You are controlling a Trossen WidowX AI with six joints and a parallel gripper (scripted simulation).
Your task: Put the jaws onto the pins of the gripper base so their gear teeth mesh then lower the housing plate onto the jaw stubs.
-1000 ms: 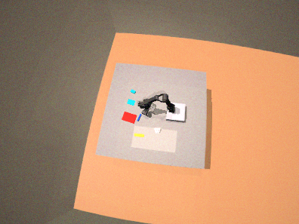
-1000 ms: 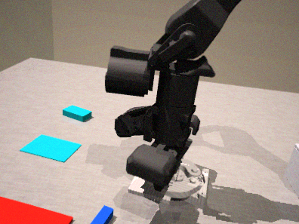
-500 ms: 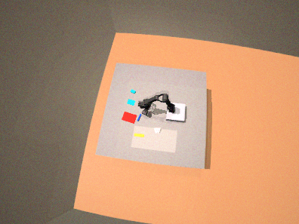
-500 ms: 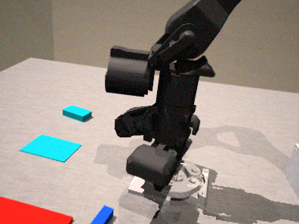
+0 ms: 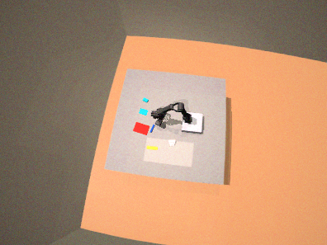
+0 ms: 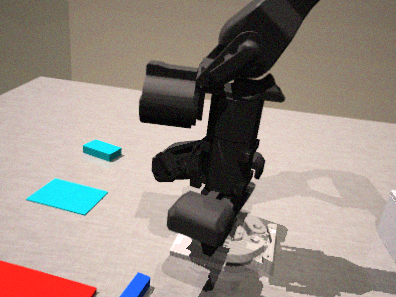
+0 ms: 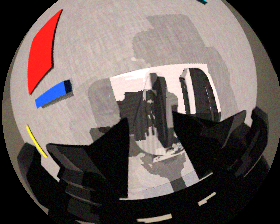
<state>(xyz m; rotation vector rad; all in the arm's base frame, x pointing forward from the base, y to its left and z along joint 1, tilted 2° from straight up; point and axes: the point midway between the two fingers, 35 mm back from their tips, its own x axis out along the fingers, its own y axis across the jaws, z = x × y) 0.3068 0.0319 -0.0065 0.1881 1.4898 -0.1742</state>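
The pale gripper base lies on the table under my hand, much of it in shadow. Pale rounded parts with small round bosses sit on it, apparently the jaws; whether their teeth mesh cannot be told. A narrow upright part shows ahead of my fingertips in the wrist view. My gripper points down low over the base, partly open, its fingers apart with nothing clearly held between them. A small white piece lies on the beige mat; whether it is the housing plate cannot be told.
A blue bar and a red sheet lie beside the base. A cyan sheet and cyan block lie farther off. A yellow bar is on the mat.
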